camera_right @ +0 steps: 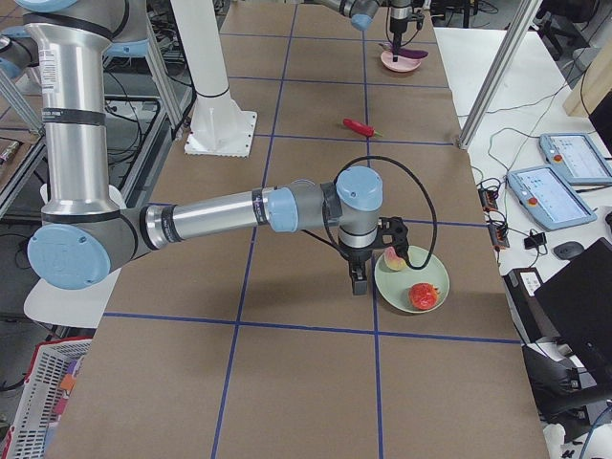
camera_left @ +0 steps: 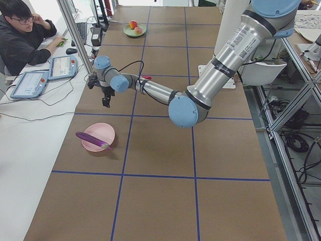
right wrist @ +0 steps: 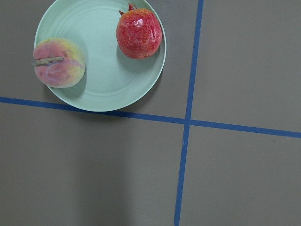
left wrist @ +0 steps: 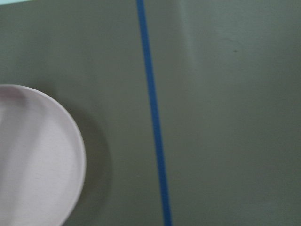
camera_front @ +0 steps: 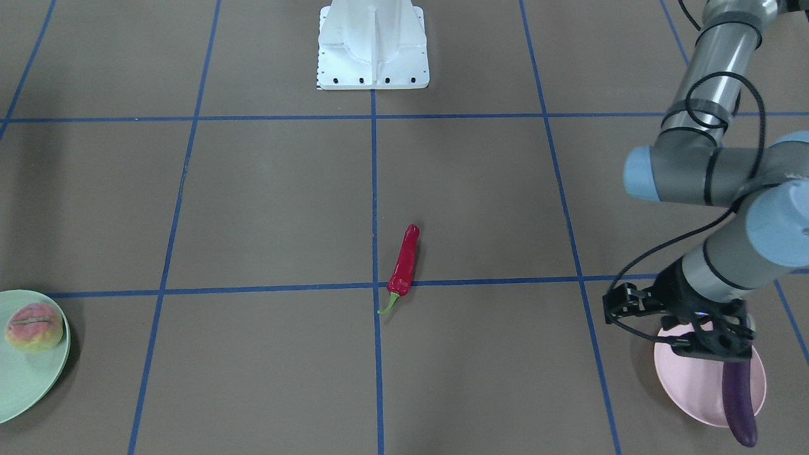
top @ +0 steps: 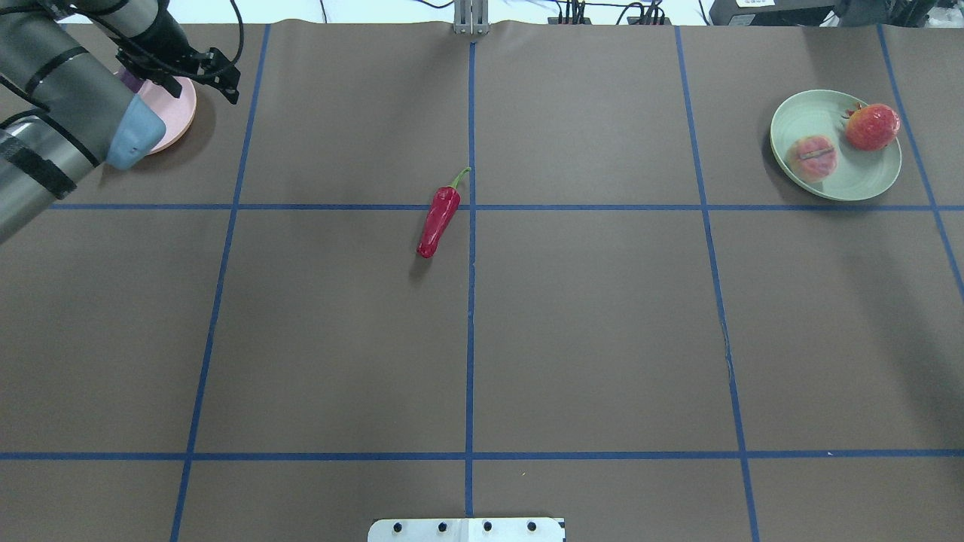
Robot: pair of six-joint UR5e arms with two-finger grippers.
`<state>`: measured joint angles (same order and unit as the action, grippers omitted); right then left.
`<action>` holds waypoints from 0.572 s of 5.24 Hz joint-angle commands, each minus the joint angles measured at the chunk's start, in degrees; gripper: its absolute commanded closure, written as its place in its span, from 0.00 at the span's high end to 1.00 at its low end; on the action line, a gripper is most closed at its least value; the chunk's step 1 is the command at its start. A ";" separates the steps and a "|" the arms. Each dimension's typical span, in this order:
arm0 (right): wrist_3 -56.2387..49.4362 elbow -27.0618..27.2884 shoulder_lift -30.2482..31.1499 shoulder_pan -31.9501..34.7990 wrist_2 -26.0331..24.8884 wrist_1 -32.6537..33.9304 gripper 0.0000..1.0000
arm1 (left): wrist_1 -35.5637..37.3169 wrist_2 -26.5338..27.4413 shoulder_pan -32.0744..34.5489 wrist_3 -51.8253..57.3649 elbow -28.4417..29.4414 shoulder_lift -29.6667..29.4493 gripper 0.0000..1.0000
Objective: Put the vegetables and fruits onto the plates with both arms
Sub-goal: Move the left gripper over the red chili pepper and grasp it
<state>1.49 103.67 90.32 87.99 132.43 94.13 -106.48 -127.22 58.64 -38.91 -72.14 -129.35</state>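
Note:
The purple eggplant (camera_front: 739,404) lies across the pale pink plate (camera_front: 689,385) at the table's far left, its tip over the rim. My left gripper (camera_front: 714,344) hangs beside that plate, open and empty. The red chili pepper (top: 438,214) lies alone at mid-table. The mint green plate (top: 851,177) holds the peach (top: 812,156) and the pomegranate-like ball (top: 872,126). My right gripper (camera_right: 359,282) hangs beside the green plate (camera_right: 411,287), nearer the table's right edge. It shows only in the exterior right view, and it is open.
The white pedestal (camera_front: 373,44) stands at the robot's edge of the table. An operator (camera_left: 20,35) sits with tablets (camera_left: 30,83) beyond the far edge. Blue tape lines (top: 471,301) cross the brown tabletop.

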 commanded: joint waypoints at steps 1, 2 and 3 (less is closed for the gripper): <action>0.09 0.04 -0.05 -0.01 0.02 0.00 1.00 | -0.04 1.17 -11.39 -17.84 -2.04 -6.50 1.00; 0.09 -0.05 -0.05 -0.01 0.02 0.00 1.00 | 0.31 9.36 -17.10 -21.52 -1.43 -9.66 1.00; 0.01 -0.05 0.03 -0.01 0.02 -0.09 1.00 | -0.12 11.88 -19.68 -21.90 1.80 -11.61 1.00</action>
<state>1.55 103.65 90.29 87.98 132.45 94.10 -106.37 -118.58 42.06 -59.33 -72.59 -138.88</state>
